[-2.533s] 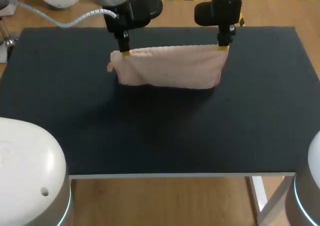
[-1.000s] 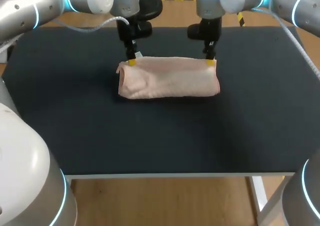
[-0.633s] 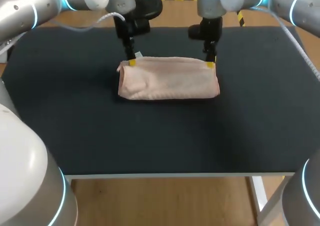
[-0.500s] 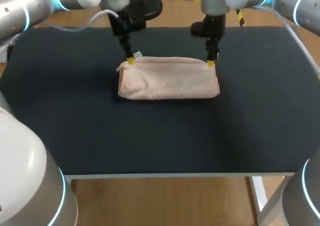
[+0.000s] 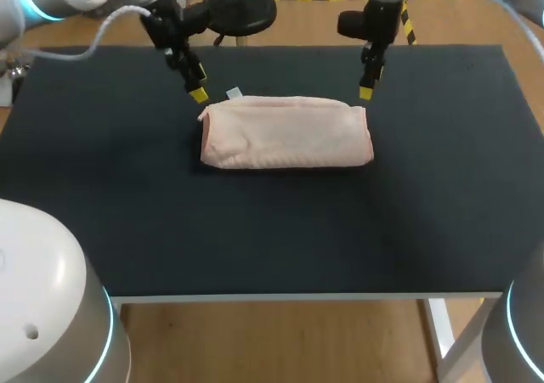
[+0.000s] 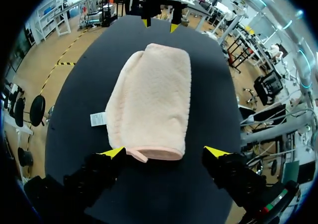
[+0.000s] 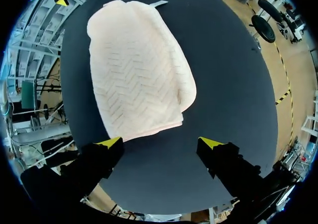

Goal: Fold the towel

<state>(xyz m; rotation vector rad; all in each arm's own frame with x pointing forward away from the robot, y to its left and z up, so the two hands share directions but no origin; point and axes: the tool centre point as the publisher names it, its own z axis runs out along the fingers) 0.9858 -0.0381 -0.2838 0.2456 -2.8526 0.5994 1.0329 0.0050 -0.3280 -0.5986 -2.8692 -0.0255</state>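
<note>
A pink towel (image 5: 285, 132) lies folded in a thick rectangle on the black table (image 5: 255, 239), with a small white label (image 5: 234, 93) sticking out at its far left corner. My left gripper (image 5: 197, 92) hangs open just off that corner, touching nothing. My right gripper (image 5: 366, 88) is open above the far right corner, also apart from the cloth. In the left wrist view the towel (image 6: 154, 100) stretches ahead of the open gripper (image 6: 165, 152). The right wrist view shows the towel (image 7: 136, 70) ahead of its open gripper (image 7: 159, 142).
Bare black tabletop spreads wide to the left, right and front of the towel. The table's front edge (image 5: 280, 296) runs across below. White rounded arm bases (image 5: 42, 298) stand at the near corners.
Both grippers opened and let go of the towel's far edge, then rose and drew back toward the far side. The towel stays folded where it was laid.
</note>
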